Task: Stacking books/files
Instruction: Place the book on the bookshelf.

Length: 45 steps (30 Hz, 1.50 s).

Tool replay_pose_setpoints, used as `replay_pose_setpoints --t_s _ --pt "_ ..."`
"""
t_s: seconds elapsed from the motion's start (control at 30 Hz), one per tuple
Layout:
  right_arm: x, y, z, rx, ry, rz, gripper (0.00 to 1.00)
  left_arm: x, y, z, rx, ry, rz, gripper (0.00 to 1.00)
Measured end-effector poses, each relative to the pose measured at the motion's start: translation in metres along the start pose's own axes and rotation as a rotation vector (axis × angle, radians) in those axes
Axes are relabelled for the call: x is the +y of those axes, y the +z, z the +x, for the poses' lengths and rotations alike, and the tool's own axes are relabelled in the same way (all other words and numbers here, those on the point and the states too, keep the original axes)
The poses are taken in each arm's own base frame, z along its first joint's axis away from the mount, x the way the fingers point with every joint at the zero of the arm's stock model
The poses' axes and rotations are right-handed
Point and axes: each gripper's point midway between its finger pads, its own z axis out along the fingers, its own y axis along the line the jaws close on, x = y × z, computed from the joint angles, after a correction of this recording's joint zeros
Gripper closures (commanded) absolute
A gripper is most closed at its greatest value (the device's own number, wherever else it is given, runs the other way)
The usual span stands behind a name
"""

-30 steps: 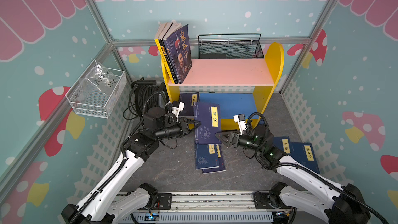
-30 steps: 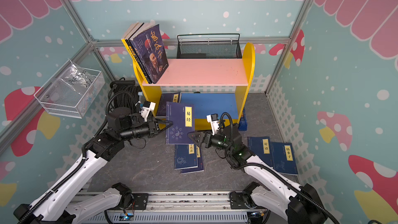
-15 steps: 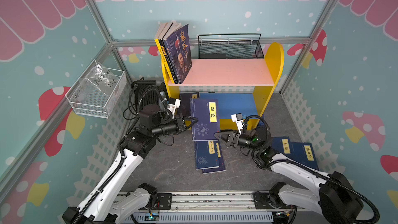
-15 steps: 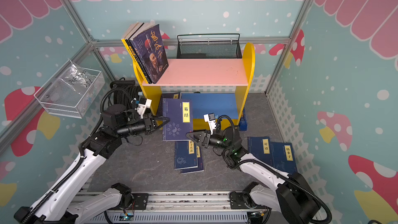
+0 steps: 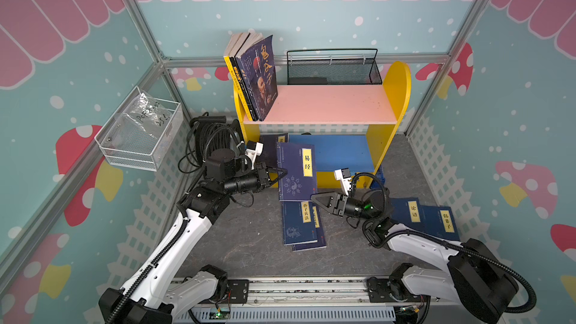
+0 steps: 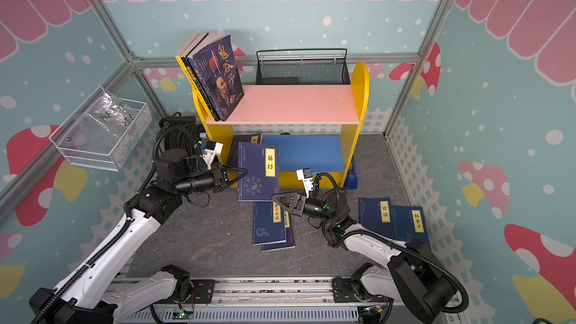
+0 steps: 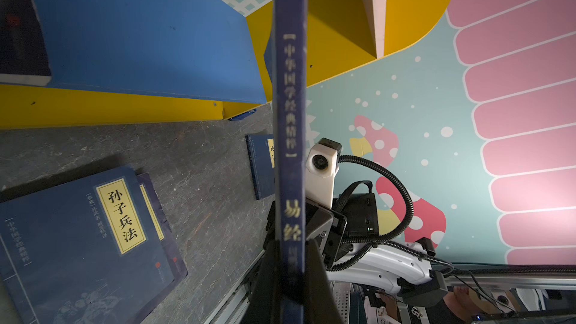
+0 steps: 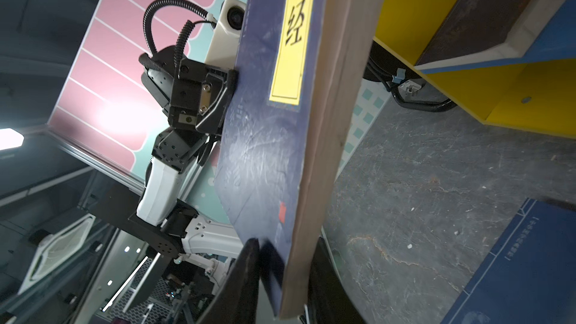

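Navy book (image 5: pixel 296 171) (yellow label on its cover): off the floor, in front of the shelf unit (image 5: pixel 388 138), cover showing in both top views.
Left gripper (image 5: pixel 282 172): pinched tight on that book's spine edge.
Right gripper (image 5: pixel 312 196): fingers (image 8: pixel 246 278) on either side of the book's near corner; whether they press on it cannot be told.
Stack of two (image 5: pixel 300 224): navy, flat on the grey floor (image 5: pixel 243 238), just below the held book.
Pair at right (image 5: pixel 420 216): navy, flat, overlapping, beside the right arm.
Top board (image 5: pixel 327 104): pink; three thicker books (image 5: pixel 254 79) upright, leaning at its left end.
Lower board (image 5: pixel 336 151): blue; one more dark book (image 5: pixel 282 138) at its left.
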Motion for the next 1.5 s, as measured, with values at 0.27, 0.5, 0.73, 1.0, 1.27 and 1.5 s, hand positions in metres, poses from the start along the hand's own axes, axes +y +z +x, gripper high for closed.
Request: replay_pose_setpoints --t_s 0.27,0.5,0.73,1.0,1.27,1.5 --pt "0.003 0.000 -0.004 -0.021 0.014 -0.009 0.87 0.006 0.000 -0.001 -0.009 -0.004 -0.006 1.00" --pt "0.001 -0.002 -0.006 -0.043 0.045 -0.006 1.00 0.012 0.001 -0.002 -0.014 0.003 -0.013 1.00" --pt "-0.014 -0.008 -0.004 -0.086 0.102 0.037 1.00 0.026 0.010 0.000 0.007 -0.022 -0.042 0.46" --pt "-0.031 -0.010 -0.018 -0.177 0.149 0.103 1.00 0.038 0.007 -0.001 -0.008 -0.014 -0.121 0.11" --pt "-0.029 0.016 -0.049 -0.184 0.106 0.144 1.00 0.037 -0.021 -0.001 -0.053 0.016 -0.217 0.01" --pt "-0.006 0.045 -0.086 -0.192 -0.025 0.129 1.00 0.026 -0.066 -0.009 -0.169 0.050 -0.266 0.01"
